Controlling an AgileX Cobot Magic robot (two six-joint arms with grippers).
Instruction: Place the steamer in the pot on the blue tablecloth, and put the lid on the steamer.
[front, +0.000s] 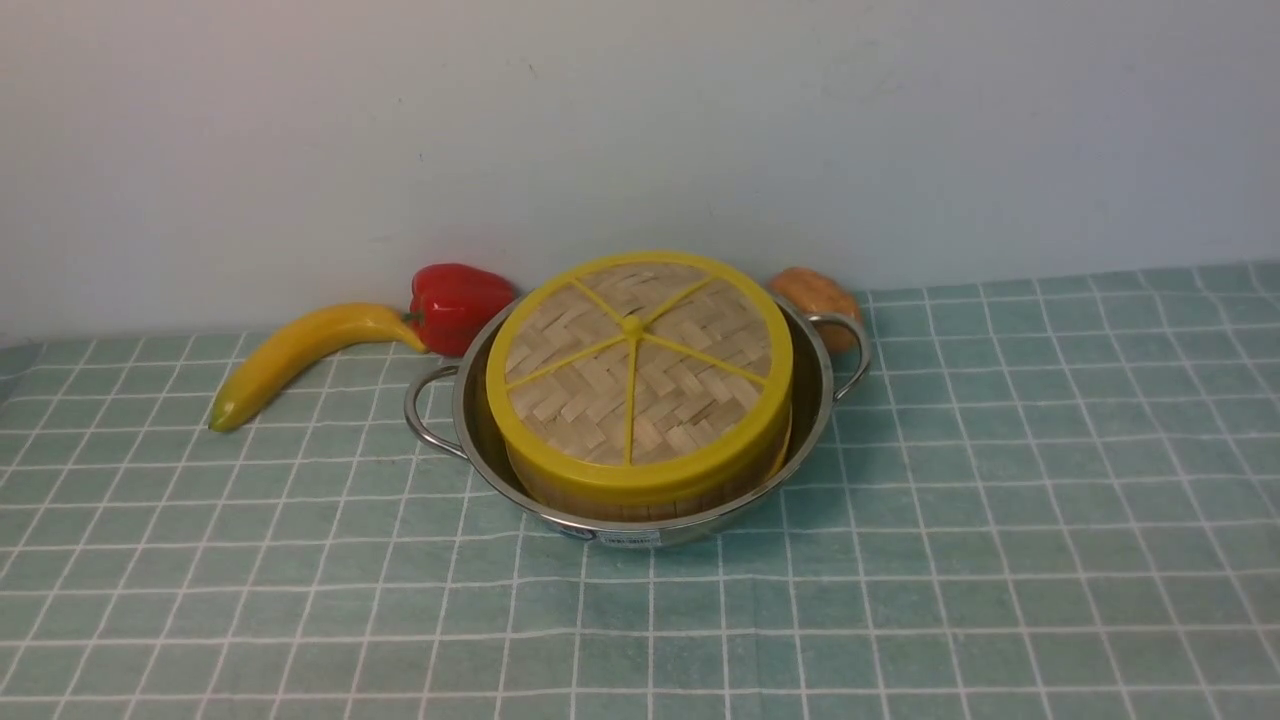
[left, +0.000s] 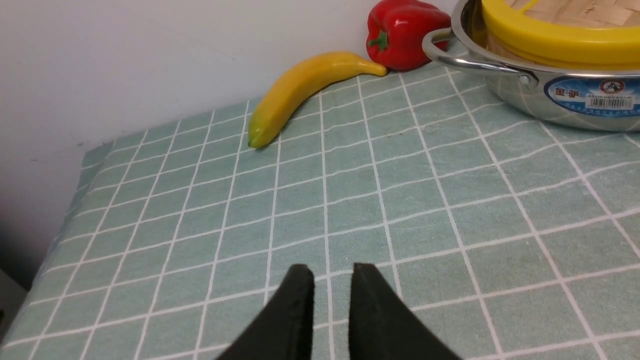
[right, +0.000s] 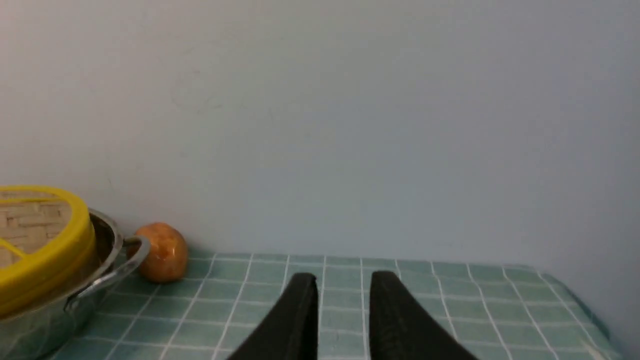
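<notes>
Blue tablecloth (front: 950, 520) bears pot (front: 690, 532) holding lidded steamer (front: 600, 508).

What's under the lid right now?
Under the lid, the steamer's bamboo side shows, sitting inside the pot. Whatever the steamer holds is covered, so I can't tell.

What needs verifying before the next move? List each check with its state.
1. Steamer inside the pot: ok.
2. Lid on the steamer: ok.
3. Pot on the blue tablecloth: ok.
4. Left tool open and empty: ok.
5. Right tool open and empty: ok.
6. Toy buns and dumplings in place under the lid: cannot tell, the lid hides the inside.
</notes>
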